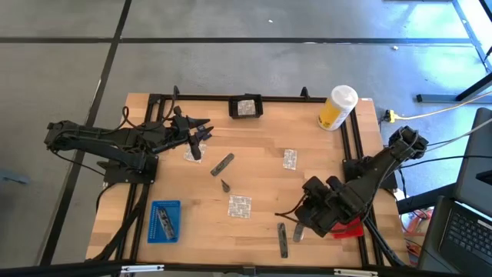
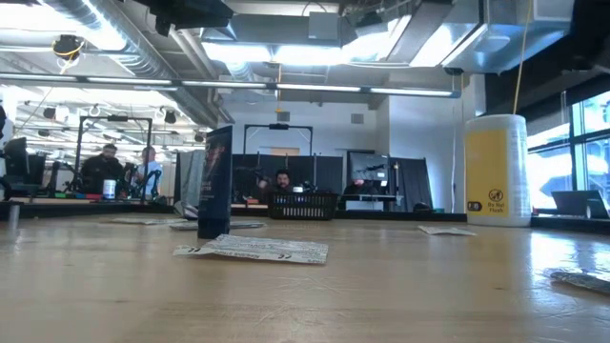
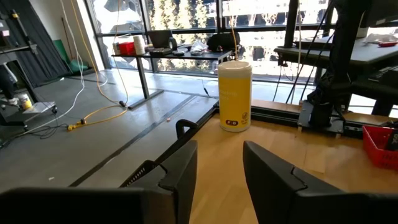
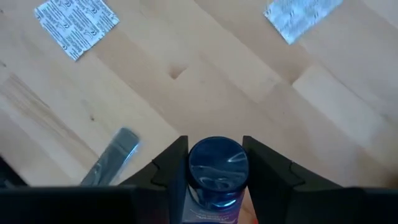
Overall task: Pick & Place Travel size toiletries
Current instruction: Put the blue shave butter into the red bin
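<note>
Our right gripper (image 4: 214, 171) has its fingers clamped on a dark tube (image 4: 217, 167), lifted clear to carry; at nine o'clock our left gripper (image 3: 219, 180) waits, fingers narrowly parted, empty.

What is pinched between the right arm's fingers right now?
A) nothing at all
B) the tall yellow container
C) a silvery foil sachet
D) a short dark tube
D: the right wrist view shows the right gripper with its fingers closed around a short dark tube, while foil sachets lie on the table.
</note>
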{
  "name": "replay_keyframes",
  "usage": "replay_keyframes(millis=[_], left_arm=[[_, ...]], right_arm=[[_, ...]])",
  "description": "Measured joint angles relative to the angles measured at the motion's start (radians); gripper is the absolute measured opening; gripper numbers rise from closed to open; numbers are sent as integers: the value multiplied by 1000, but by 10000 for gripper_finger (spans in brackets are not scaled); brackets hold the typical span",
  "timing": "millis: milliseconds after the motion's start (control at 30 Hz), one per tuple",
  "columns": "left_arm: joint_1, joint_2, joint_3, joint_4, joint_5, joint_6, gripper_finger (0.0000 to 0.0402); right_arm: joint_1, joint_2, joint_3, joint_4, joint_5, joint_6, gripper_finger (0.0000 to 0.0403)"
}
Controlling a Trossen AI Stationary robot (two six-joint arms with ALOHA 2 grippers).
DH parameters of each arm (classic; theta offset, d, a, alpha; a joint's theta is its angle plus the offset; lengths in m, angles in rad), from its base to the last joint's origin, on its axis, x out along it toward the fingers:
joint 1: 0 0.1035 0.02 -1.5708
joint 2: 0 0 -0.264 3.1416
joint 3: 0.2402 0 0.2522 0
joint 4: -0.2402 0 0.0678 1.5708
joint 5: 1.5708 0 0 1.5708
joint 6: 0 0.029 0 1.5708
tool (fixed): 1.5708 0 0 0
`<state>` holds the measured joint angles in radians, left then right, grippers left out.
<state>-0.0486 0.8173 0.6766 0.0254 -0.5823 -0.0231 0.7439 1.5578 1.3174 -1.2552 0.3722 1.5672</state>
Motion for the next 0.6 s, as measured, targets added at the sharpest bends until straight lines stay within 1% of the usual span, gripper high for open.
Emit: replay_keyframes(millis=[133, 267, 600], left_arm=[[0, 0, 0, 0, 0, 0, 123], [0, 0, 0, 0, 0, 0, 125], [0, 0, 0, 0, 0, 0, 125]], right_arm=[[25, 0, 5, -21, -62, 77, 131], [64, 0, 5, -30, -100, 161, 136], [184, 0, 5, -95, -158, 375, 135]])
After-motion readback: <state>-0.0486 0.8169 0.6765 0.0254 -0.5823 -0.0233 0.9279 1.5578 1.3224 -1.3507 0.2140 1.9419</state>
